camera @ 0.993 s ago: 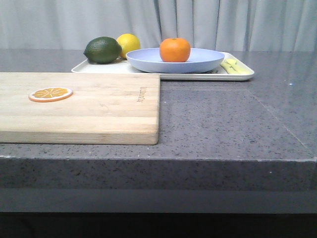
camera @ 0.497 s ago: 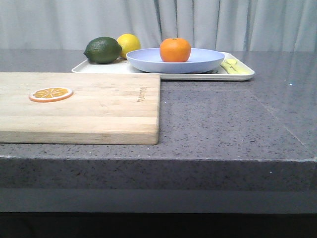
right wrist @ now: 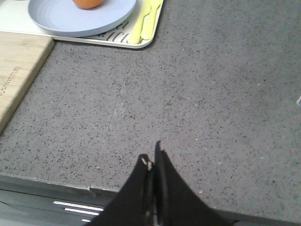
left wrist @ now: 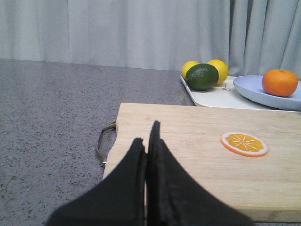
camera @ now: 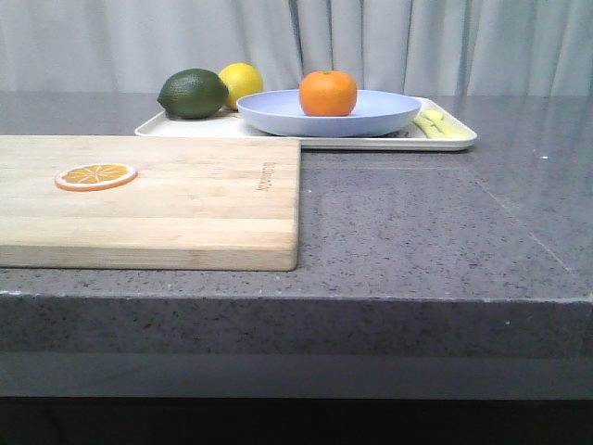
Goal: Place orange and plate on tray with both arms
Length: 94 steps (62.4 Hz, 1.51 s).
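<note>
Orange (camera: pixel 328 93): firm, round, rolls easily; sits in plate (camera: pixel 371 119).
Plate: stiff, light, take by rim.
Tray (camera: pixel 451 139): carries both.
My jaws: left gripper (left wrist: pixel 149 141) and right gripper (right wrist: pixel 153 160) clenched, empty.

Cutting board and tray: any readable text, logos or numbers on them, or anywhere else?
Wooden cutting board: a small burned-in mark near its right edge, running sideways, too small to read.
Tray: dark printed marks beside the plate, partly covered and blurred, not readable.
Nothing else bears text.
</note>
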Each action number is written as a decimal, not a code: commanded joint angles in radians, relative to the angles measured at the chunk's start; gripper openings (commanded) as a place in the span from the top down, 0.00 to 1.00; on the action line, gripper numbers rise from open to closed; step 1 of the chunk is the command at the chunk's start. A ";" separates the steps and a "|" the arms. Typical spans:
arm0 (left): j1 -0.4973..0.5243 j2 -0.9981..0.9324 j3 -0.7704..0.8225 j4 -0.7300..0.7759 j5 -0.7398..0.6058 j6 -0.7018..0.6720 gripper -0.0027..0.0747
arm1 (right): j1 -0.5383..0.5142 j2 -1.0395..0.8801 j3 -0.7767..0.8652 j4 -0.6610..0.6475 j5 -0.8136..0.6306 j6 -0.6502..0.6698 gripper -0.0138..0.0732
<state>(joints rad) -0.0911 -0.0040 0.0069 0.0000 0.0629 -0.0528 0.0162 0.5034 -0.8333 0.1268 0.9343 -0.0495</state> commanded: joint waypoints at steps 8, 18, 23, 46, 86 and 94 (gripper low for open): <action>0.003 -0.019 0.028 -0.007 -0.076 -0.002 0.99 | 0.002 -0.078 0.087 -0.028 -0.170 -0.090 0.92; 0.003 -0.019 0.028 -0.007 -0.076 -0.002 0.99 | 0.003 -0.217 0.284 -0.028 -0.385 -0.124 0.92; 0.003 -0.019 0.028 -0.007 -0.076 -0.002 0.99 | 0.011 -0.302 0.390 -0.012 -0.488 -0.123 0.92; 0.003 -0.019 0.028 -0.007 -0.076 -0.002 0.99 | 0.018 -0.529 0.829 0.004 -0.916 -0.123 0.92; 0.003 -0.019 0.028 -0.007 -0.076 -0.002 0.99 | 0.018 -0.534 0.836 -0.076 -0.943 -0.031 0.92; 0.003 -0.019 0.028 -0.007 -0.076 -0.002 0.99 | 0.018 -0.534 0.836 -0.204 -0.950 0.185 0.92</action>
<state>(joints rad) -0.0911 -0.0040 0.0069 0.0000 0.0629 -0.0528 0.0316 -0.0095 0.0276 0.0062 0.0809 0.0119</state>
